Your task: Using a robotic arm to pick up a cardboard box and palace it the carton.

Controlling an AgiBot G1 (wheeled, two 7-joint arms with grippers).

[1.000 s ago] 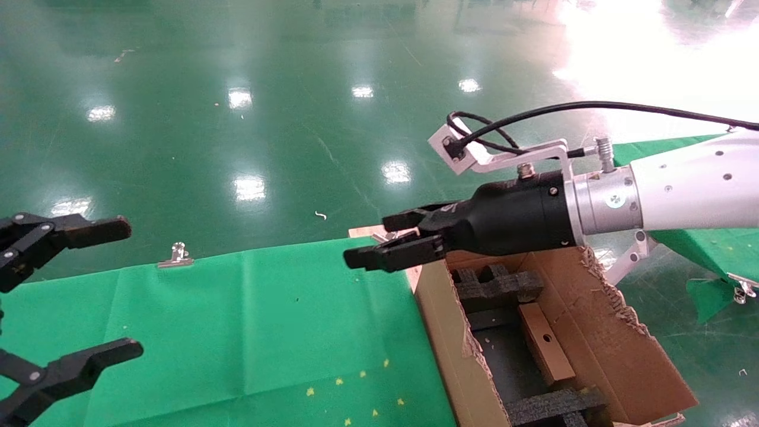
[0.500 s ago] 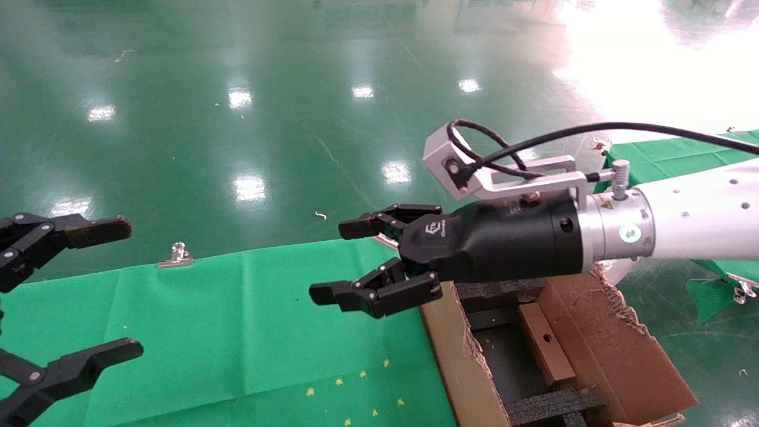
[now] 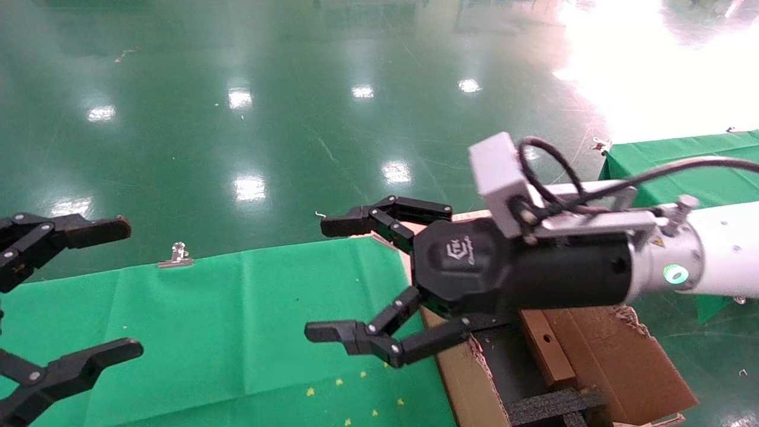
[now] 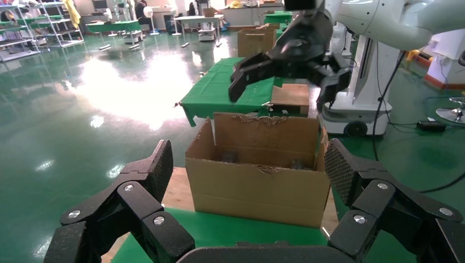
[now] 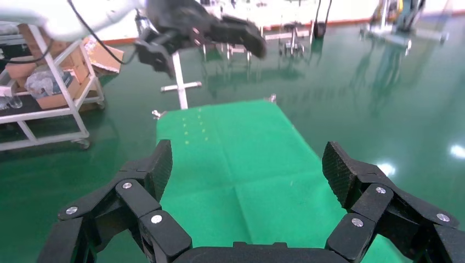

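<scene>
The small flat cardboard box (image 3: 545, 344) with a round hole lies inside the large brown carton (image 3: 628, 367), among black foam inserts (image 3: 551, 406). The white right arm (image 3: 717, 261) reaches left over the carton's far-left corner. My right gripper (image 3: 317, 279) is open wide and empty, over the green table cloth (image 3: 237, 320); it also shows in its own wrist view (image 5: 247, 164). My left gripper (image 3: 133, 287) is open and empty, parked at the left edge. In the left wrist view it (image 4: 249, 167) faces the carton (image 4: 257, 186), with the right gripper (image 4: 277, 90) above that.
A metal clip (image 3: 176, 255) sits on the far edge of the cloth. Shiny green floor (image 3: 296, 118) lies beyond. Another green-covered table (image 3: 682, 154) stands at the far right. In the right wrist view a white cart (image 5: 44, 82) with boxes stands beside the table.
My right gripper has stayed wide open. It has turned and come nearer and higher, from above the carton's far corner towards the green cloth. The left arm has not moved.
</scene>
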